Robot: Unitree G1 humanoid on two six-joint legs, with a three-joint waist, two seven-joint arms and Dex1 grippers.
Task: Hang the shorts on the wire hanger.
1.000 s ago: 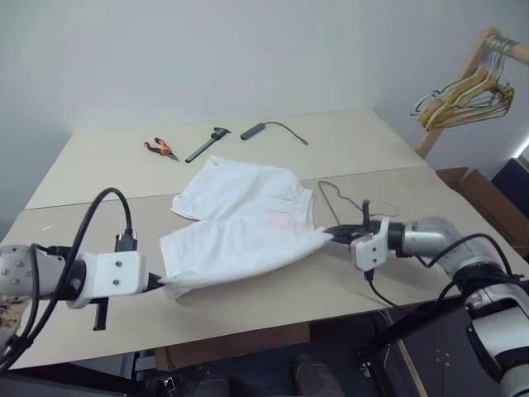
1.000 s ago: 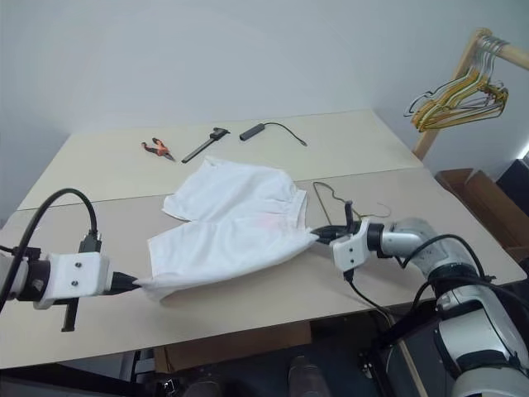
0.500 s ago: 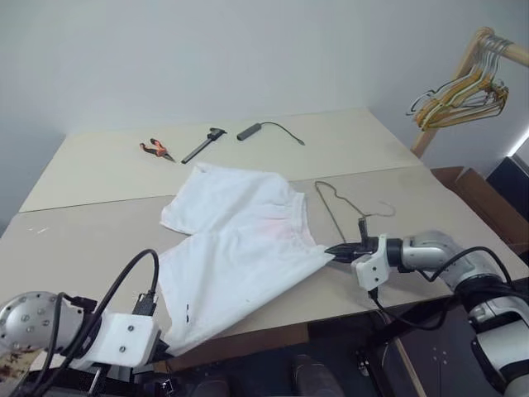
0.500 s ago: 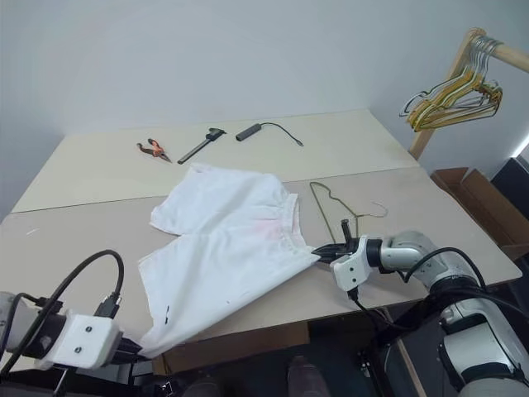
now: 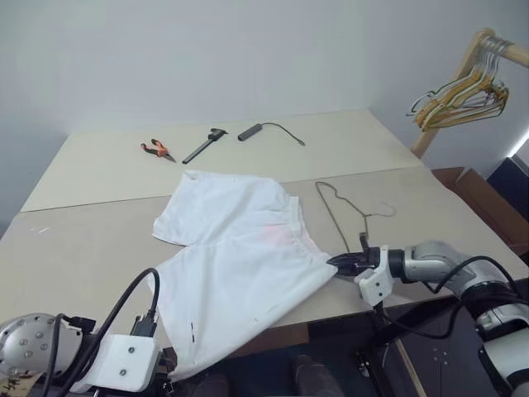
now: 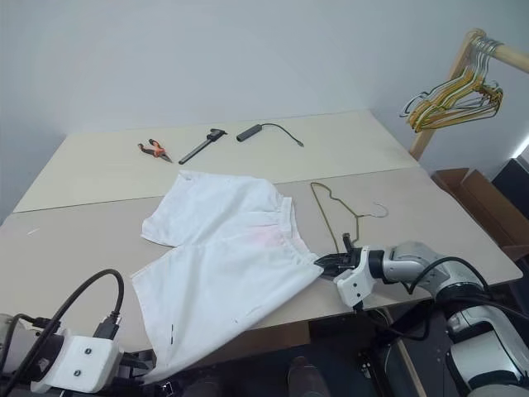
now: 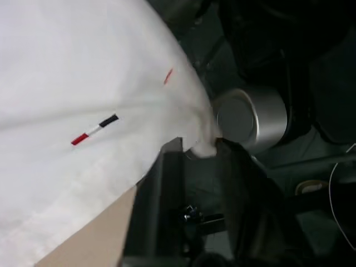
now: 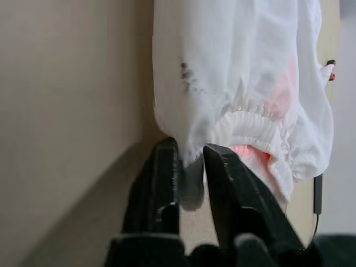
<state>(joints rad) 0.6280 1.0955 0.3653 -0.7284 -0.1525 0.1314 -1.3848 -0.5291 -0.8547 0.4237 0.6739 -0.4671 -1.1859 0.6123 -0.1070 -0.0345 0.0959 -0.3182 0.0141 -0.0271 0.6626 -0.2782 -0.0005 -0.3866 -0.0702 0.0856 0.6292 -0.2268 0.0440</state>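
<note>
Beige counter [image 5: 99,240] before us, white wall behind. Our left gripper [image 7: 196,153] at near edge, fingers slightly parted, hem corner of shorts [image 5: 240,265] between them. Shorts spread flat mid-counter, one leg overhanging edge. Our right gripper [image 8: 189,161] slightly parted around waistband corner. Wire hanger [image 5: 347,211] flat just beside shorts, rightward.

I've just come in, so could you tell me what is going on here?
The robot has the white shorts spread on the table. Its right hand is at the waistband corner, its left hand at a corner hanging over the near edge; both stand parted around cloth. The wire hanger lies beside the shorts, not yet used.
</note>
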